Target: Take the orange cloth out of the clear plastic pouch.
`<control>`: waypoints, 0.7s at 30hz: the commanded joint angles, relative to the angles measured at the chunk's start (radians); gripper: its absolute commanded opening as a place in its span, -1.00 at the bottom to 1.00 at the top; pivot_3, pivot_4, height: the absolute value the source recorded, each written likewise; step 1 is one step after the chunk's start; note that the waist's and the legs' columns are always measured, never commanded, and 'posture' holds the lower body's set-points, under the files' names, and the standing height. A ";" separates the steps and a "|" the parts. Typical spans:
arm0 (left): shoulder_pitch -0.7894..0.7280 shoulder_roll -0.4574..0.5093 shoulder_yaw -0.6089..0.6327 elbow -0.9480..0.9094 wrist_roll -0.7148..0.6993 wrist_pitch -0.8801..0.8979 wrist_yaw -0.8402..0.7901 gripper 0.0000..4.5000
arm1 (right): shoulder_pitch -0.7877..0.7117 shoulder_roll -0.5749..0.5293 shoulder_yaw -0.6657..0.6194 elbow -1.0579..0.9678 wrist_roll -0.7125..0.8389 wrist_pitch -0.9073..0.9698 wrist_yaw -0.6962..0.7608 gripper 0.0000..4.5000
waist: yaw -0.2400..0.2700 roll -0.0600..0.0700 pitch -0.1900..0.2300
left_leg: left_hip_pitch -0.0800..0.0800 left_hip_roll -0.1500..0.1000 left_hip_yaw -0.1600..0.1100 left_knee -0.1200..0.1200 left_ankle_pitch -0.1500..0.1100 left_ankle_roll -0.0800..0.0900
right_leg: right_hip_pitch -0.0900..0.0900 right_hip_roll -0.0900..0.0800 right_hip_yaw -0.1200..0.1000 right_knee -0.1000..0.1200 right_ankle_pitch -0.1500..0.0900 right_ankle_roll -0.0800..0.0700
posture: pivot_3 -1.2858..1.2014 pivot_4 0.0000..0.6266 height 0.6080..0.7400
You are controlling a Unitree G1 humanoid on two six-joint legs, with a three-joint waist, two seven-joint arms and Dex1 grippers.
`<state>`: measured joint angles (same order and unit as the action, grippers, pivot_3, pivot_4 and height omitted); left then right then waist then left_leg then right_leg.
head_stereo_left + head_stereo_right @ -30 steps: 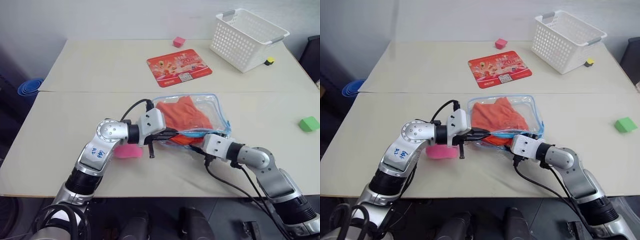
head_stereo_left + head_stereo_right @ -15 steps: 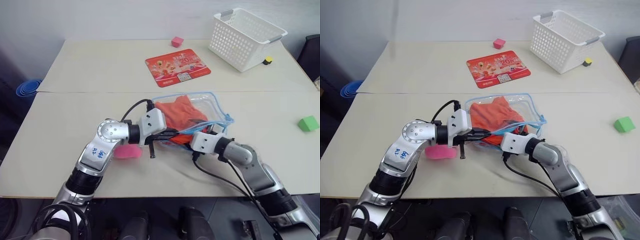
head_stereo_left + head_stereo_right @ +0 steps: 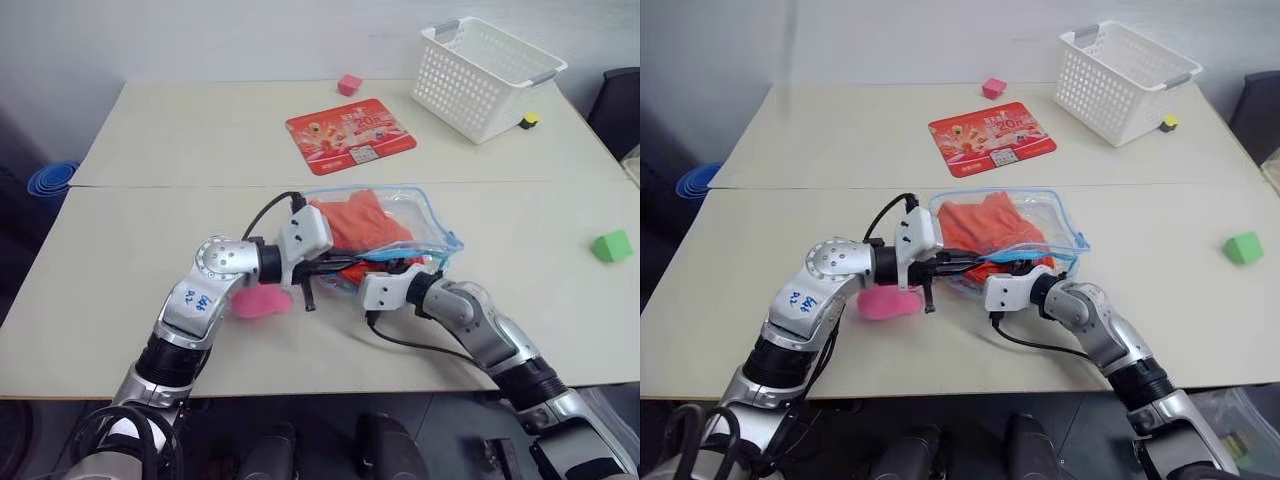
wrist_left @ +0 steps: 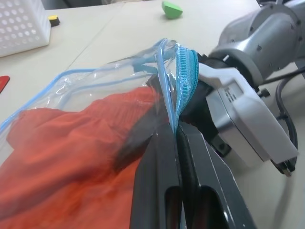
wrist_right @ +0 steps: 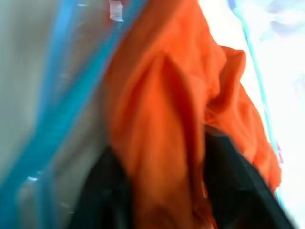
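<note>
The clear plastic pouch (image 3: 428,214) with light blue zipper edging lies mid-table, its mouth lifted toward me. The orange cloth (image 3: 362,224) sits crumpled inside it. My left gripper (image 4: 177,136) is shut on the blue zipper edge (image 4: 185,67) and holds the mouth up; it is also seen from above as the left gripper (image 3: 335,268). My right gripper (image 3: 372,266) reaches into the mouth from the right. In the right wrist view its two black fingers (image 5: 106,191) are closing on a fold of the orange cloth (image 5: 162,124) between them.
A pink plush toy (image 3: 262,300) lies under my left forearm. Farther back are a red printed mat (image 3: 350,128), a pink cube (image 3: 349,84) and a white lattice basket (image 3: 485,62). A green block (image 3: 611,244) sits at the right edge.
My right gripper has slid left into the pouch mouth and is closing its fingers around a fold of the cloth. The left gripper has kept its hold on the zipper edge.
</note>
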<state>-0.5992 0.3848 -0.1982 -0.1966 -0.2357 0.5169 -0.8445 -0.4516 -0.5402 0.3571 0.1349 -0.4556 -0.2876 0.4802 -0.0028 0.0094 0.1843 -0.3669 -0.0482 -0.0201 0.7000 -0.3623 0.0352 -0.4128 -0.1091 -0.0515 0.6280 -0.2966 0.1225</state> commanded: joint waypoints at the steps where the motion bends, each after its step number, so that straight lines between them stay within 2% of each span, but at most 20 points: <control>1: -0.044 -0.038 0.049 -0.029 -0.052 0.040 0.046 -1.00 | 0.025 -0.021 0.015 0.011 -0.021 -0.006 0.026 -0.79 | 0.002 0.000 0.000 | 0.000 0.000 0.000 0.000 0.000 0.000 | 0.000 0.000 0.000 0.000 0.000 0.000 | 0.03 -0.52 1.00; 3: -0.057 -0.051 0.056 -0.014 -0.056 0.056 0.064 -1.00 | 0.033 -0.034 0.018 -0.003 -0.029 -0.019 0.034 -0.99 | 0.001 0.000 0.000 | 0.000 0.000 0.000 0.000 0.000 0.000 | 0.000 0.000 0.000 0.000 0.000 0.000 | 0.03 -0.52 1.00; 9: -0.076 -0.052 0.025 0.051 0.002 0.030 0.103 -1.00 | 0.070 -0.106 0.020 -0.085 -0.052 -0.105 0.063 -0.99 | 0.005 0.000 0.000 | 0.000 -0.001 -0.001 0.000 0.000 0.000 | 0.000 0.000 0.000 0.000 0.000 0.000 | 0.03 -0.52 1.00; 15: -0.063 -0.006 -0.067 0.167 0.162 -0.101 0.142 -1.00 | 0.188 -0.324 -0.085 -0.324 0.065 -0.277 0.145 -0.99 | 0.014 0.000 0.000 | -0.001 -0.002 0.000 -0.001 0.000 0.000 | 0.000 0.000 -0.001 -0.001 0.000 0.000 | 0.03 -0.52 1.00; 21: -0.083 0.003 -0.044 0.273 0.235 -0.153 0.214 -1.00 | 0.404 -0.555 -0.151 -0.364 0.182 -0.474 0.220 -0.99 | 0.025 -0.001 0.000 | -0.001 -0.001 0.001 -0.001 0.000 0.000 | 0.000 0.000 -0.001 -0.002 0.000 0.000 | 0.03 -0.52 1.00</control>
<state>-0.6640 0.3715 -0.2752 0.0666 -0.0259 0.3883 -0.6584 -0.0865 -1.0542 0.2484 -0.2193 -0.3116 -0.6982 0.6839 0.0218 0.0088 0.1843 -0.3677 -0.0487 -0.0195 0.6993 -0.3623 0.0353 -0.4126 -0.1090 -0.0528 0.6262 -0.2967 0.1225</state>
